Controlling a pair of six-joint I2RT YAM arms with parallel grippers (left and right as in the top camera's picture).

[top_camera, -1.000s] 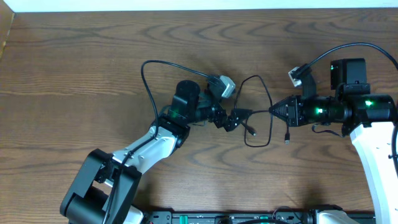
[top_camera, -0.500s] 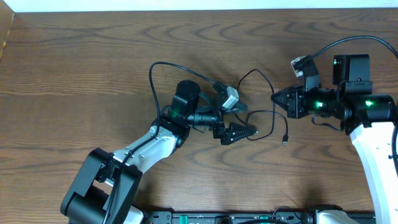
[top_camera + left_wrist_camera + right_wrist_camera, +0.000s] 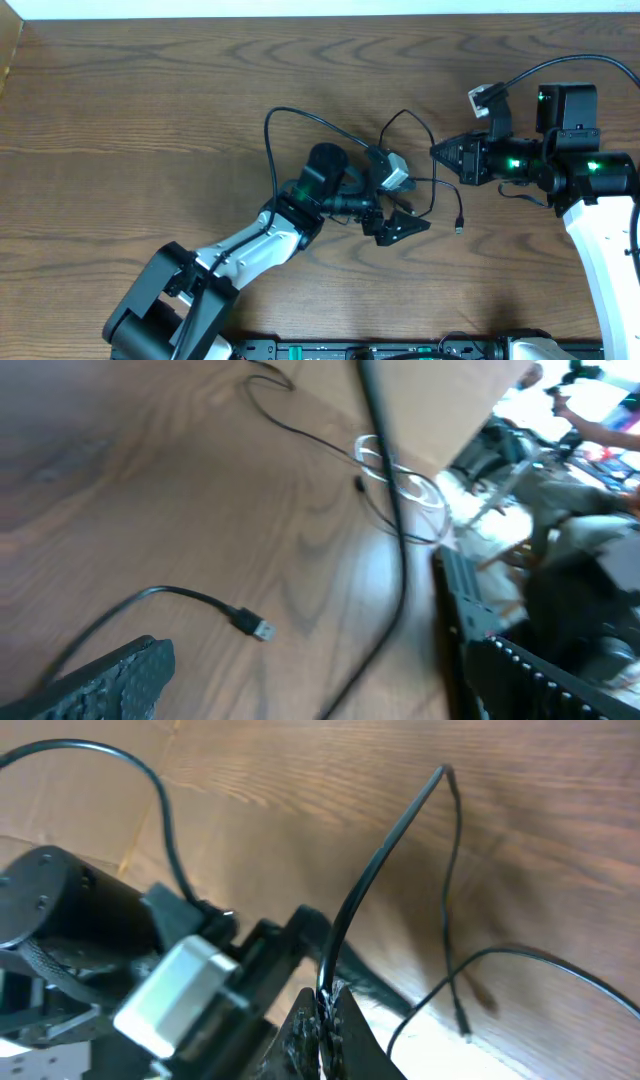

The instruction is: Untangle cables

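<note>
The right claw (image 3: 437, 152) is pinching the black cable (image 3: 376, 870), whose slack loop is lying leftward, just beside the wide-open left claw (image 3: 408, 226).

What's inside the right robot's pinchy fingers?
A thin black cable, pinched in the shut right gripper. The bit inside the pinch is covered.

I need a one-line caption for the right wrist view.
Right claw pinches a black cable above the wooden table, with the left arm opposite.
</note>
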